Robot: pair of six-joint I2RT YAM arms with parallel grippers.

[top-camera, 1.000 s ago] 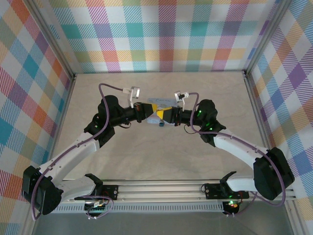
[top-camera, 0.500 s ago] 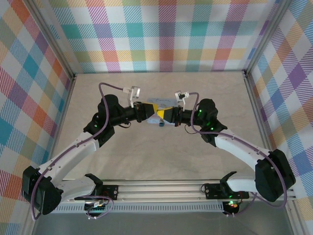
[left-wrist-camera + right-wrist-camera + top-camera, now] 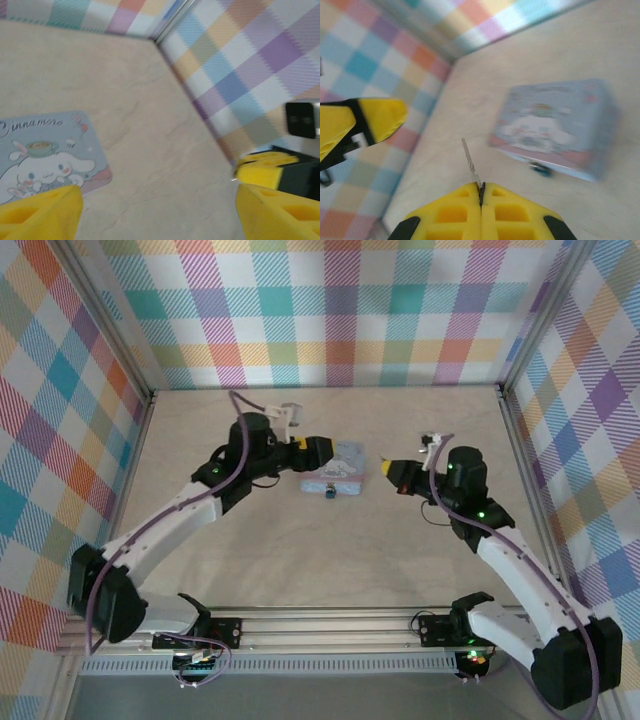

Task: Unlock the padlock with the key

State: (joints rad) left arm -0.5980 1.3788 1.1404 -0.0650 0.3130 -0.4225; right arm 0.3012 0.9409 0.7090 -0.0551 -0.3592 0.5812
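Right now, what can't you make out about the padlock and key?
- Padlock: blurred in the right wrist view, a mere speck in the top view; shackle state and keyhole unreadable.
- Key: head hidden inside the shut right gripper; just the blade sticks out.
- Cinnamoroll tin box: cut off by the left edge of the left wrist view.

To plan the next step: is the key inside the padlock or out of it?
Out. The key sticks out of the shut right gripper, well apart from the padlock at the tin box edge.
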